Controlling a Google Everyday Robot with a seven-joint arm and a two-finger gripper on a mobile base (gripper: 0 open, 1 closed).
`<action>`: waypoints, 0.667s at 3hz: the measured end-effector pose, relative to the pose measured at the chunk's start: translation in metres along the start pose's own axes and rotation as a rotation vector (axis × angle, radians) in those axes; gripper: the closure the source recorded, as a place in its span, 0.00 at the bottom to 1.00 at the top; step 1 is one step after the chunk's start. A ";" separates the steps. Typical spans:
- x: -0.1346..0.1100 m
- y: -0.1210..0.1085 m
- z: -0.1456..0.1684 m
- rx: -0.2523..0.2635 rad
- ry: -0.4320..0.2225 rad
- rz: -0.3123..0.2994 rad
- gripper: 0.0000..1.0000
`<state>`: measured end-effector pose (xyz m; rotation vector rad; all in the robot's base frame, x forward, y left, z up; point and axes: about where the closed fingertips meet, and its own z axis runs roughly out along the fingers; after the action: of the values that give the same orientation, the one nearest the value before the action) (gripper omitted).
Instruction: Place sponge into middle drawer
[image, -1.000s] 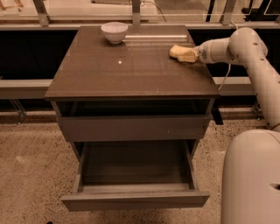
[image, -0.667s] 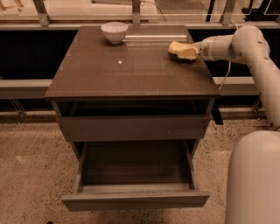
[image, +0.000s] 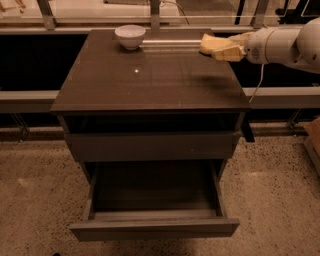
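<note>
Sponge (image: 211, 43) looks light and squishy, so a pinch across one end should hold fine. The gripper (image: 226, 50) is clamped on its right end, upper right of frame, above the cabinet top (image: 150, 80). Middle drawer (image: 155, 227) is open, bottom centre. Fingertips blend into the foam, so they're hard to separate.

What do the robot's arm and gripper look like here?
The arm is glossy white, built of thick rounded tubular segments, with no visible markings. A thin pale cable hangs behind it. The gripper, above the right rear of the cabinet top at the sponge, has short cream-coloured fingers.
</note>
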<state>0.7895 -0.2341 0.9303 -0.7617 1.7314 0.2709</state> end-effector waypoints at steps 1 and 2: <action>-0.020 0.039 -0.054 -0.010 -0.031 -0.013 1.00; 0.008 0.104 -0.058 -0.098 0.085 -0.059 1.00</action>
<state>0.6789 -0.1897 0.9193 -0.9056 1.7820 0.2881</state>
